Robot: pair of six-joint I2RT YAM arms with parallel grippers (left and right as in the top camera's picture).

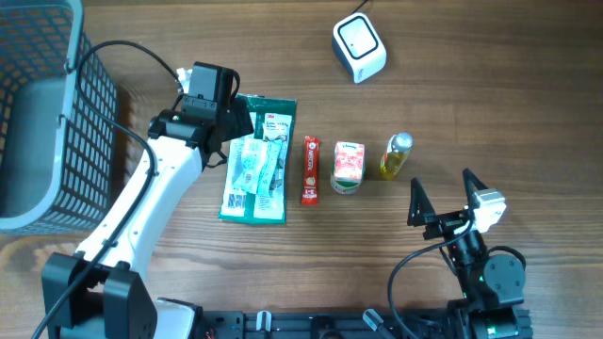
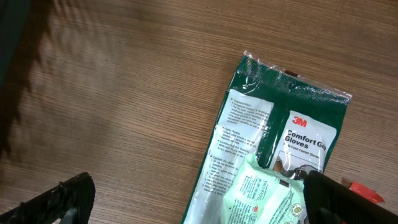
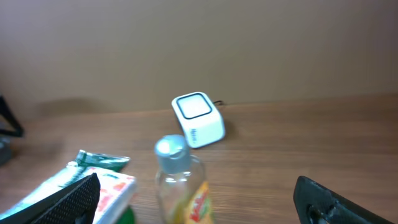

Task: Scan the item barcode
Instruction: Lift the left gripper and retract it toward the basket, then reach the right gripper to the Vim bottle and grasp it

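A row of items lies mid-table: a dark green gloves package [image 1: 271,118] with a pale green wipes pack [image 1: 252,169] lying on top of it, a red stick pack [image 1: 310,169], a small carton [image 1: 348,166] and a yellow-labelled bottle [image 1: 397,156]. The white scanner [image 1: 359,47] stands at the back right. My left gripper [image 1: 234,121] hovers over the top of the gloves package [image 2: 280,130], open, its fingers [image 2: 62,199] wide on either side of the wipes pack [image 2: 261,196] and touching nothing. My right gripper [image 1: 441,184] is open near the front, facing the bottle [image 3: 183,180] and the scanner [image 3: 198,119].
A grey wire basket [image 1: 42,113] fills the left side of the table. The scanner's cable runs off the back edge. The carton [image 3: 106,186] and a corner of the green package [image 3: 99,158] show at the left of the right wrist view.
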